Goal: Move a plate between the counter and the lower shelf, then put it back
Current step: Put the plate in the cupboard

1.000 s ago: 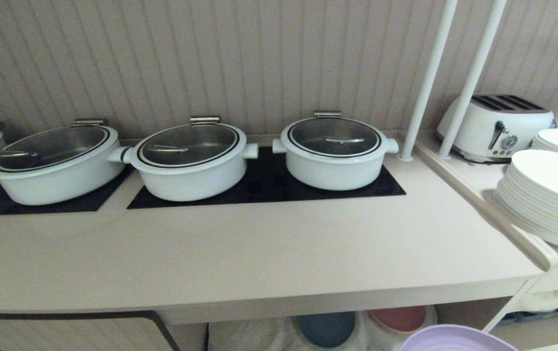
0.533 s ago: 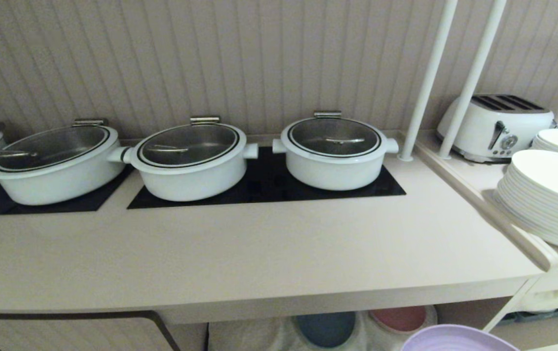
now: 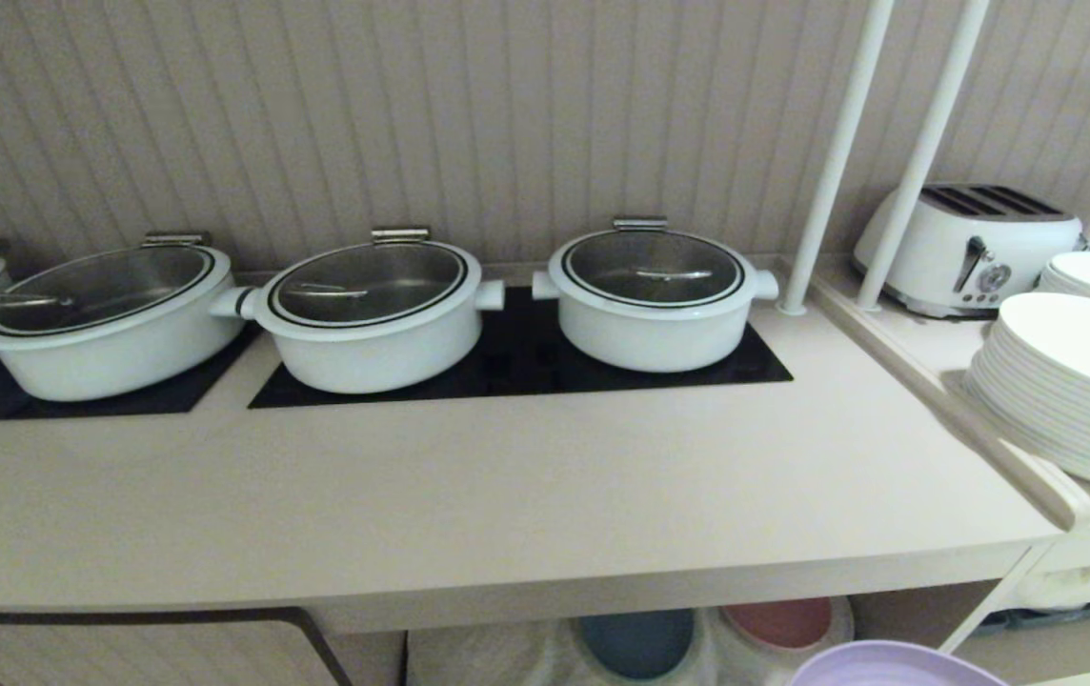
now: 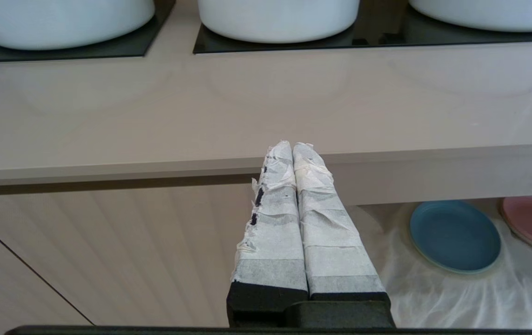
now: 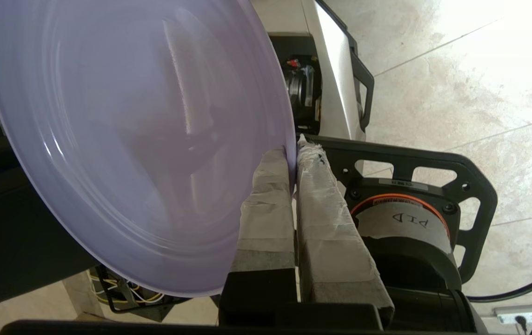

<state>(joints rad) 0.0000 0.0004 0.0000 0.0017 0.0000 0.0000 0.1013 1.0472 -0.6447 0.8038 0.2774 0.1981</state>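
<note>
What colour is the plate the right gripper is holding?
Lavender purple plate, clearest in the right wrist view.

Handwritten letters "PID", seen upside down, are showing on a white round label [image 5: 403, 223] ringed in orange, sitting on the black robot base just beside the right gripper [image 5: 294, 153]. Small print above it is staying unreadable. No other text is legible.
</note>
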